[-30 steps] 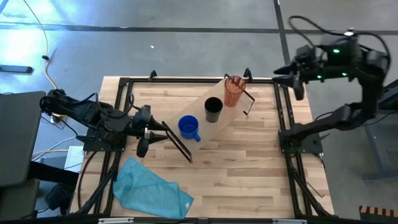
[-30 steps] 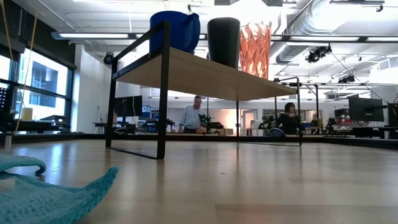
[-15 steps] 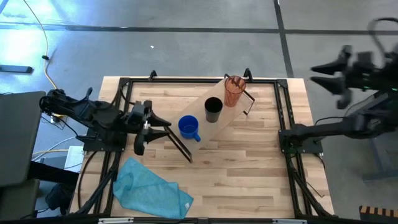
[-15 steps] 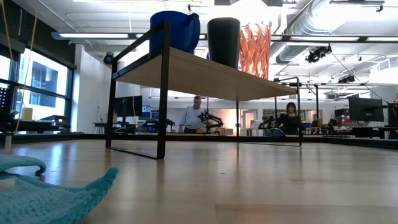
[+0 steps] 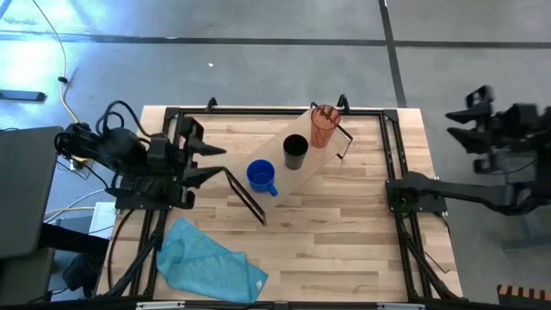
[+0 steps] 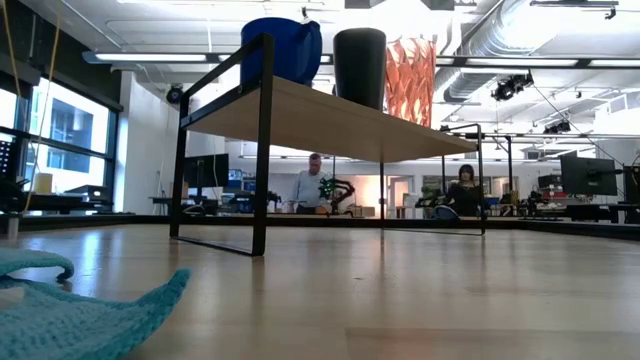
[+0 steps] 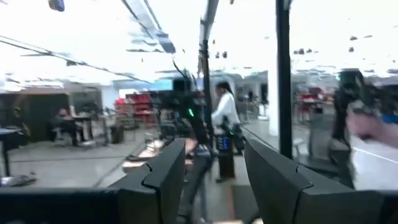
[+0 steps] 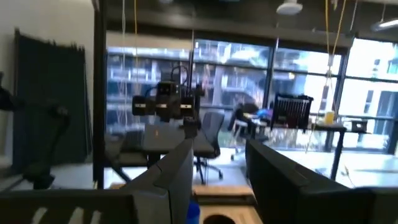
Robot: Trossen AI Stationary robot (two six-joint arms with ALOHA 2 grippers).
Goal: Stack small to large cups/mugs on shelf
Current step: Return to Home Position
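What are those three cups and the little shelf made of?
Blue mug: smooth, opaque, probably glazed ceramic. Black cup: matte, plastic or metal, unclear. Orange tumbler: ribbed and see-through, likely plastic or glass. Shelf: pale wood-grain board on thin black metal frames.

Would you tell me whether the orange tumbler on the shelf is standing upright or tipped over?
Upright: the tumbler stands on its base on the shelf, and from above its round mouth faces up.

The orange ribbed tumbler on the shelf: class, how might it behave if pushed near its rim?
The orange ribbed tumbler looks tall for its width, so it would probably tip rather than slide. Its translucent walls suggest light plastic. It stands near one end of the shelf, so a tip could send it off.
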